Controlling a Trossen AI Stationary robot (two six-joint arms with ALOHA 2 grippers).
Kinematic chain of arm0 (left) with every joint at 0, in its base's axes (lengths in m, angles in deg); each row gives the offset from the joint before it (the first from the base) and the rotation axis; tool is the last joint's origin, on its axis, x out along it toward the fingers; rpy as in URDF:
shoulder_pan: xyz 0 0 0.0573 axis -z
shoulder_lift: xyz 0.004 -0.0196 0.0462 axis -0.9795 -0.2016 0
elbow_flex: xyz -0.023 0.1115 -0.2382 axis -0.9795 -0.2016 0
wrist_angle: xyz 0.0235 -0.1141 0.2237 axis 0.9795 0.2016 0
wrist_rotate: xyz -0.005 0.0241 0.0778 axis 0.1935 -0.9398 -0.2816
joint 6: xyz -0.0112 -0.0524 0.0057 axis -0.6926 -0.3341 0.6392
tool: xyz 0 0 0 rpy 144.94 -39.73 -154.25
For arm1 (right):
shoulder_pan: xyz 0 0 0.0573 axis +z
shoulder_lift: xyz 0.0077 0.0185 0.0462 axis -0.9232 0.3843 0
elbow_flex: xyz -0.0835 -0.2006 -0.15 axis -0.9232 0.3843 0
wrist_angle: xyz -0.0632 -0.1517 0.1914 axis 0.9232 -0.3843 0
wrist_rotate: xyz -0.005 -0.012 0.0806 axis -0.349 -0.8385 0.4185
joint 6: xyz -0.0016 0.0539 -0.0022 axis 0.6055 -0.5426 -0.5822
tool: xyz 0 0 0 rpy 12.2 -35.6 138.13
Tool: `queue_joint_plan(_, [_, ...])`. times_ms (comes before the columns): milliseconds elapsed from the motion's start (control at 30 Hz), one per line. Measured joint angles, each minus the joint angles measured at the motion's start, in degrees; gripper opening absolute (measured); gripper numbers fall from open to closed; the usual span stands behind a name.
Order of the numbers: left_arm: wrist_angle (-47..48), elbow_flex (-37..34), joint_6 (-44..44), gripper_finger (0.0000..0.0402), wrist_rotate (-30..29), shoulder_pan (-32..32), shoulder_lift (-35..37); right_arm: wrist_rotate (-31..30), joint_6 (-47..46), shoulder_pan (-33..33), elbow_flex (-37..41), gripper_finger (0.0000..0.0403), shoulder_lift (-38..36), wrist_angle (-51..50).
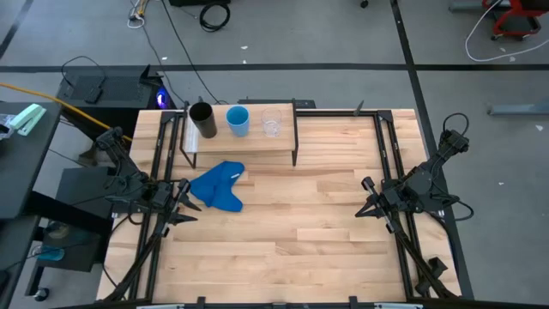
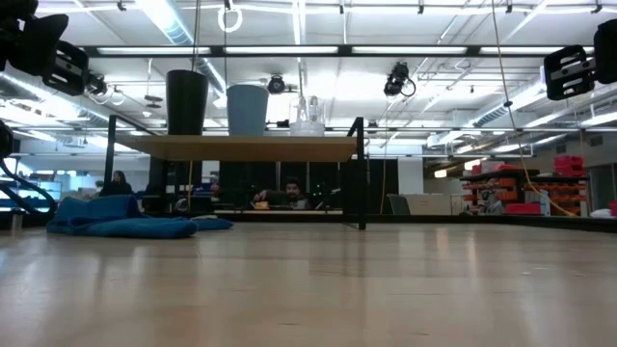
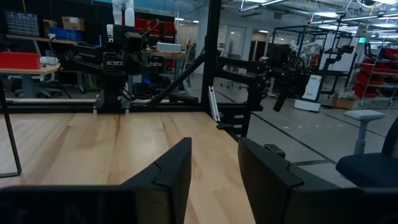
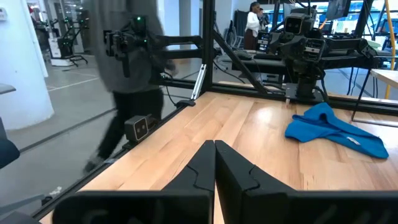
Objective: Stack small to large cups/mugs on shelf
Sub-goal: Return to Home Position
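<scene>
High view: black cup [image 1: 202,119], blue cup [image 1: 238,119] and clear cup [image 1: 271,123] sit in a row on the shelf [image 1: 244,143] at the tabletop's [image 1: 326,223] far edge, with a blue cloth [image 1: 219,187] just in front. Low view has all three upright. Left wrist view: left gripper [image 3: 214,180] slightly spread over the left side; right wrist view: right gripper [image 4: 214,168] pressed together over the right side.

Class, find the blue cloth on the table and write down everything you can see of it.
The blue cloth is soft-looking bright blue fabric, crumpled into a low, folded heap rather than spread flat. A small pale patch, perhaps a label, shows on it. It lies on the wooden tabletop, just off the front edge of the shelf, toward the left arm's side. Only the tabletop visibly touches it.
</scene>
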Motion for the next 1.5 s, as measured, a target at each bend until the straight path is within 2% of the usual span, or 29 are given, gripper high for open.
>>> queue_joint_plan(1500, [0.02,0.0,0.02,0.0146,0.02,0.0,0.0,0.02,0.0,0.02,0.0,0.0012,0.01,-0.01])
